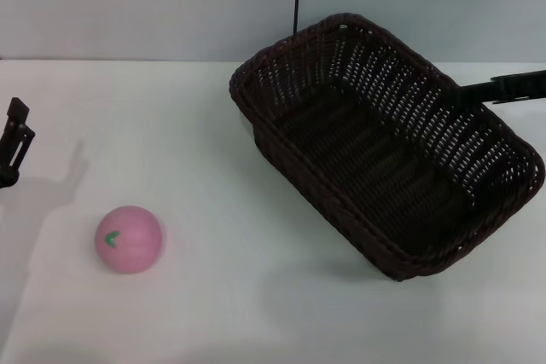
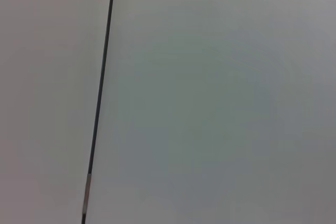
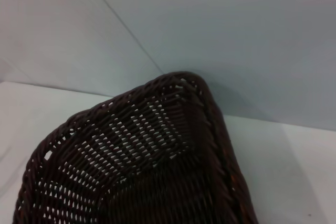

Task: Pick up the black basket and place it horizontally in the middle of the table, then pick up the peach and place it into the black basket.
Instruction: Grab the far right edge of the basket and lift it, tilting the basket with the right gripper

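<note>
Right gripper (image 1: pixel 478 91) reaching in from 3 o'clock, meeting far long rim of basket (image 1: pixel 384 147); grip state unclear. Basket lying at right of table (image 1: pixel 213 159), long axis running 10-to-4 o'clock, needing turn. Peach (image 1: pixel 129 239) sitting at 8 o'clock, nearer left gripper (image 1: pixel 13 147).

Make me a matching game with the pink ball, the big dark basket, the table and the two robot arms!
Things:
1. small round pink toy peach
2. large dark woven wicker basket
3. wide white table
4. left gripper
5. right gripper

Clues:
A. at the basket's far rim
B. tilted, one side raised
C. flat under everything
D. near the table's left edge
E. has a green leaf mark

Pairs: 1-E, 2-B, 3-C, 4-D, 5-A
</note>
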### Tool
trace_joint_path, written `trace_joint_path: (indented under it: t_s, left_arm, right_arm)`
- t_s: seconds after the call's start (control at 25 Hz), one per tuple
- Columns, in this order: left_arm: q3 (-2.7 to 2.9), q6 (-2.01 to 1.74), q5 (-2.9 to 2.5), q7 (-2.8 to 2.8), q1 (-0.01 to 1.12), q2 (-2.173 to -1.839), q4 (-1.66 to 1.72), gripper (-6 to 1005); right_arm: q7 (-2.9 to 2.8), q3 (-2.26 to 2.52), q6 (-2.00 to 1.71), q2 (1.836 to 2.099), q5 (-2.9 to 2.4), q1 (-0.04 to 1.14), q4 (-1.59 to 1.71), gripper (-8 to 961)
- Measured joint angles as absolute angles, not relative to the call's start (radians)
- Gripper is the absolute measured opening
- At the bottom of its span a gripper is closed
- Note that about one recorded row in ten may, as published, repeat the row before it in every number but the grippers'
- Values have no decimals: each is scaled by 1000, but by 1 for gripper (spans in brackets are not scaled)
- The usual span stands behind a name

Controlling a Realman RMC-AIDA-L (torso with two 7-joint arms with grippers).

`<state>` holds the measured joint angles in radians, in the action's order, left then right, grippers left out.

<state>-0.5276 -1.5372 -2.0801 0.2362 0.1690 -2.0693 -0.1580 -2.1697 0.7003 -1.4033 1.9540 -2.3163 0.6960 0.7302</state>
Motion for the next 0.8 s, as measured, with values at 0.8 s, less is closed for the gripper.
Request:
trace_joint_path:
  t_s: [0.8]
  left_arm:
    - [-528,-1558,-2080,236,165,-2069,-165,751]
  right_arm:
    - [-2128,795,-1305,2001,-2322,698,709,387]
